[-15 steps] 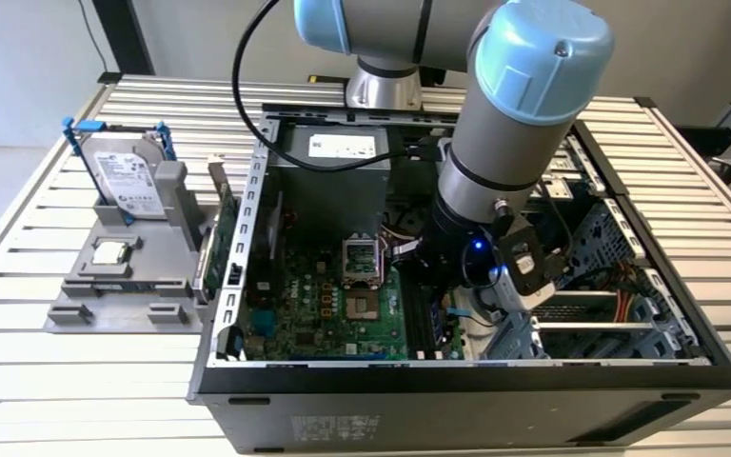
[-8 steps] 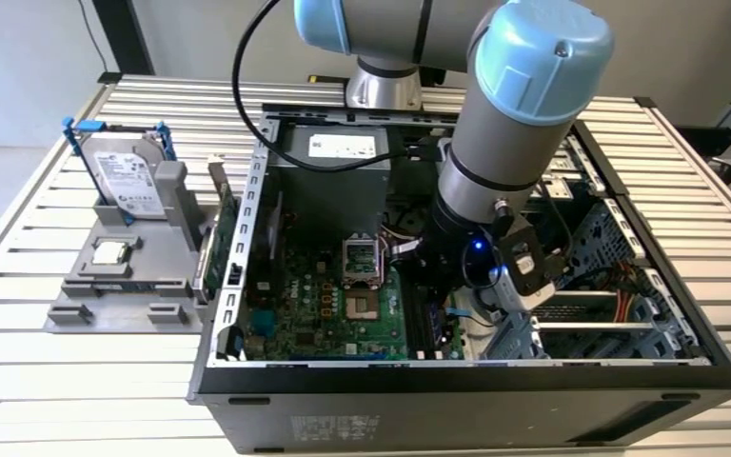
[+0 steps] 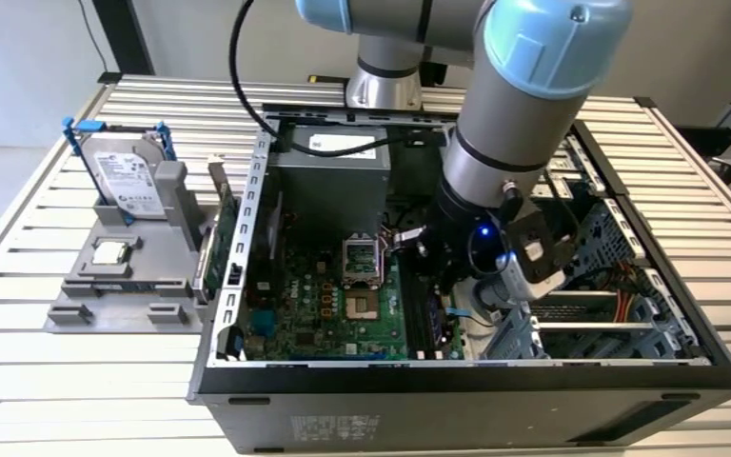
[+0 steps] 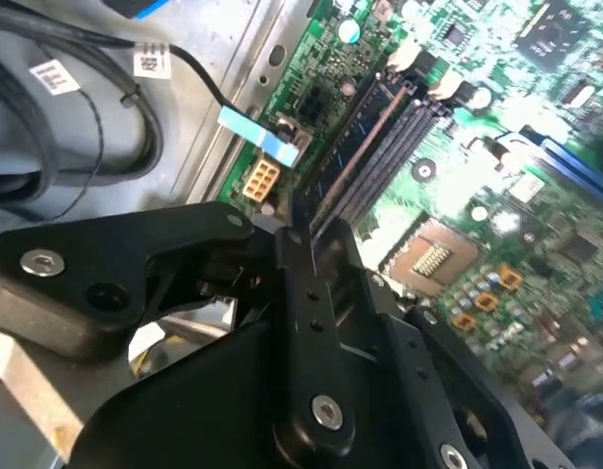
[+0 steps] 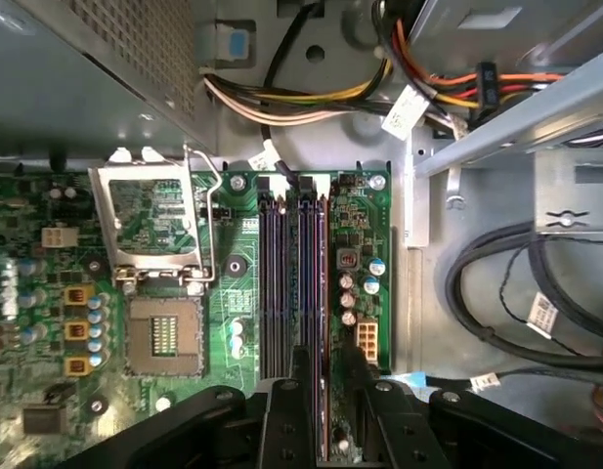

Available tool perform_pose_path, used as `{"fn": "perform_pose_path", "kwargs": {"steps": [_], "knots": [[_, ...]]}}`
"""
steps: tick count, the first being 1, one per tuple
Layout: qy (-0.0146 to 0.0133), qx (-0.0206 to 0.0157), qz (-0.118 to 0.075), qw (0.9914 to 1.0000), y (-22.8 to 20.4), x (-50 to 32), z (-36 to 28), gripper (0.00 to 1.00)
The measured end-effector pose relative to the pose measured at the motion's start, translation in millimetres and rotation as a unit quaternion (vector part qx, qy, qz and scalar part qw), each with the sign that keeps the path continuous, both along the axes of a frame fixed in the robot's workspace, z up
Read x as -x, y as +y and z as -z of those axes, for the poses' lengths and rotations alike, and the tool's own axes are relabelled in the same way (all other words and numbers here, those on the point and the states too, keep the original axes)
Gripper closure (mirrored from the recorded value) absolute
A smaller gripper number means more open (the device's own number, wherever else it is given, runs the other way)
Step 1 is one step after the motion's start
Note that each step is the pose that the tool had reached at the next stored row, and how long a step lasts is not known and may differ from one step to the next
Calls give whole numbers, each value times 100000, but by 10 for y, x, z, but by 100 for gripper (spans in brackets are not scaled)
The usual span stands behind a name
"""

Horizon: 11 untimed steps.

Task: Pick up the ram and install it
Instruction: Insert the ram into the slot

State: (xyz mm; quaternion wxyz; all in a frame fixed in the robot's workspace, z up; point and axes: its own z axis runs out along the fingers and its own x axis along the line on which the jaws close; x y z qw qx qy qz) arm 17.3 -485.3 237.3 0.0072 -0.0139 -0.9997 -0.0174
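The ram (image 5: 322, 283) is a long thin stick standing on edge along one of the memory slots (image 5: 274, 283) of the green motherboard (image 3: 321, 319). In the second wrist view the ram's (image 4: 365, 156) brownish top edge runs out from between the black fingers. My gripper (image 5: 325, 391) reaches down inside the open computer case (image 3: 467, 381), over the slots beside the processor socket (image 5: 164, 337). Its two fingers (image 5: 303, 386) stand open on either side of the stick. In the exterior view the gripper (image 3: 436, 276) is largely hidden by the arm.
A grey holder (image 3: 125, 286) at the exterior view's left carries a silver hard drive (image 3: 130, 176) with blue rails and a small square chip (image 3: 111, 252). A thin green board (image 3: 224, 228) stands on edge at its side. Cables (image 5: 516, 283) and the drive cage (image 3: 594, 314) crowd the case beside the slots.
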Motion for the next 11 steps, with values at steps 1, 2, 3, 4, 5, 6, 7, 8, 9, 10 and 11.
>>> {"fn": "perform_pose_path", "kwargs": {"steps": [1,2,3,4,5,6,7,8,9,10,11], "knots": [[-5,-1,-1,100000,0,0,-42,0],[-2,6,-1,100000,0,0,-90,0],[-3,2,-1,100000,0,0,-137,0],[-3,4,0,100000,0,0,-183,0],[-1,6,-1,100000,0,0,-227,0],[-4,-1,-4,100000,0,0,-273,0],[-3,6,-3,100000,0,0,-318,0],[-2,-2,-4,100000,0,0,-363,0],[-2,7,-2,100000,0,0,-409,0],[4,2,0,100000,0,0,-453,0],[30,9,-8,100000,0,0,-482,0]]}}
